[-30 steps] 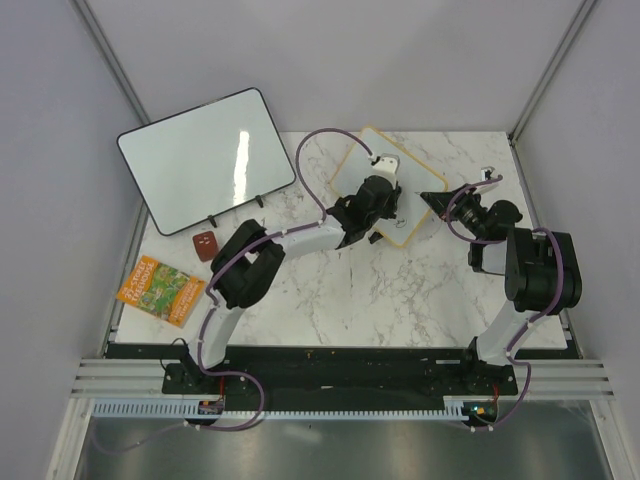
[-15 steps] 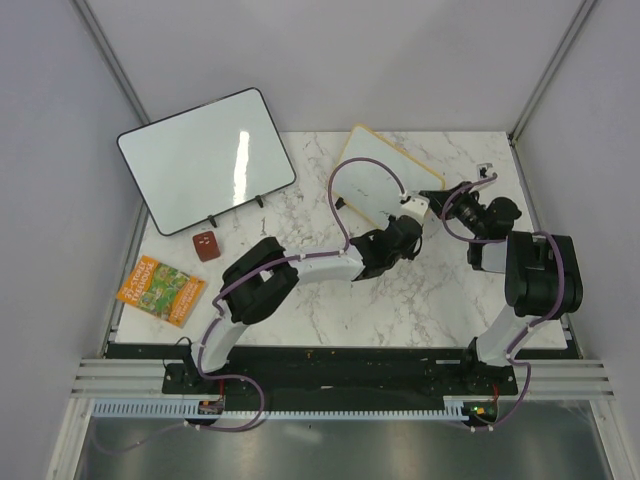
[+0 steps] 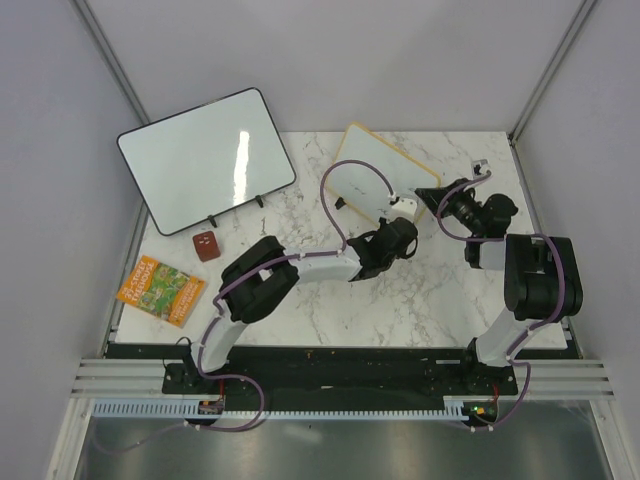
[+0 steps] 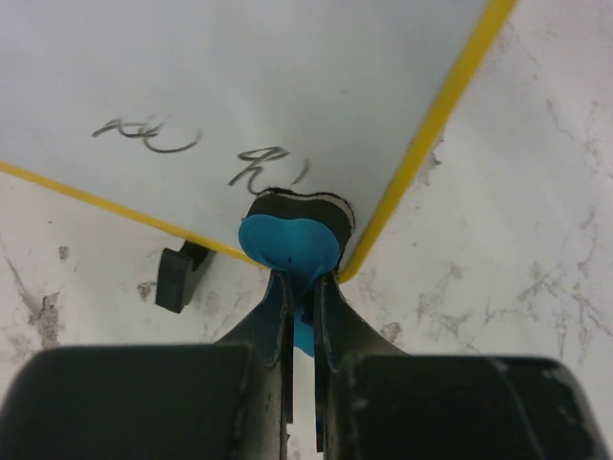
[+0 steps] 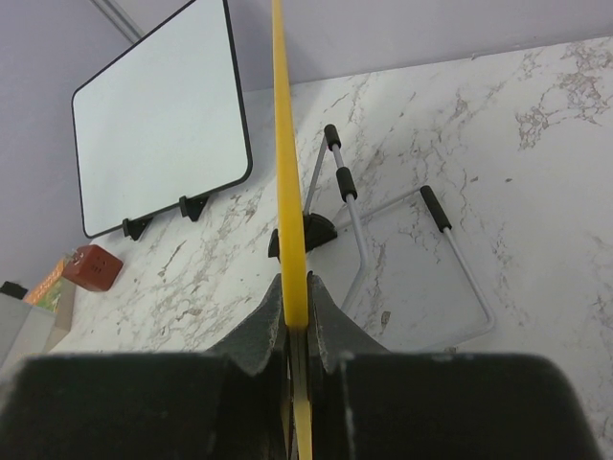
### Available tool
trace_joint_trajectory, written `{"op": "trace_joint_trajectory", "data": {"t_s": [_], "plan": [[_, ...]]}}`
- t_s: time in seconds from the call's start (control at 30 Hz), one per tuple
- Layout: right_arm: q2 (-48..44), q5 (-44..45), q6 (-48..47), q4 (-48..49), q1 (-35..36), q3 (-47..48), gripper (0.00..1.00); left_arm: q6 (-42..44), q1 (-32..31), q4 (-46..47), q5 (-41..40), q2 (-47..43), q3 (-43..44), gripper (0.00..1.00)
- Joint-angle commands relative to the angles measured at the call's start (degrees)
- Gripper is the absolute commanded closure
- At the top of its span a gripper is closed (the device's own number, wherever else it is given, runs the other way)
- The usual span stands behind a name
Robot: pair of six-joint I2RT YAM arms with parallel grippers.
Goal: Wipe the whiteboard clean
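The whiteboard (image 3: 372, 168) has a yellow-tan frame and stands tilted on the marble table at the back middle. Dark handwriting (image 4: 263, 165) shows on its white face (image 4: 239, 67). My left gripper (image 3: 399, 230) (image 4: 302, 283) is shut on a blue eraser (image 4: 290, 240), whose dark pad presses on the board's lower corner, just below the writing. My right gripper (image 3: 434, 197) (image 5: 295, 287) is shut on the board's yellow edge (image 5: 287, 182) and holds it up.
A larger black-framed whiteboard (image 3: 205, 160) (image 5: 158, 115) stands at the back left. A red-brown block (image 3: 206, 245) and a colourful book (image 3: 160, 290) lie at the left. A wire stand (image 5: 402, 259) lies behind the small board. A black foot (image 4: 182, 276) sits under its edge.
The left gripper has slid with the eraser from the middle of the board to its near right corner. The board now stands steeper and farther back.
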Motion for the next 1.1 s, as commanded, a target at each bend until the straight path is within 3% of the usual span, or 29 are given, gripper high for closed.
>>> {"op": "trace_joint_trajectory", "data": {"t_s": [0.0,0.27,0.57,0.67,0.9,1.07], "plan": [[-2.4,-4.1,2.4,1.4,1.7,2.1,1.00,-4.3,5.0,-1.6,-1.1,-0.6,-3.1,0.98],[-2.2,-4.3,2.1,0.8,2.1,2.4,1.00,-2.9,8.7,7.4,1.7,-6.1,-9.1,0.98],[-1.9,-4.5,2.0,0.7,2.2,2.6,1.00,-1.6,8.8,20.8,17.9,-12.2,-16.3,0.98],[-2.0,-4.5,2.0,0.6,2.2,2.6,1.00,-2.3,8.9,23.2,19.4,-13.1,-16.4,0.98],[-1.8,-4.5,2.0,0.9,2.2,2.6,1.00,-2.2,8.8,19.0,11.1,-9.0,-11.4,0.98],[-1.8,-4.4,1.9,0.9,2.3,2.4,1.00,-7.1,8.5,19.8,-3.8,-7.3,-11.4,0.98]]}}
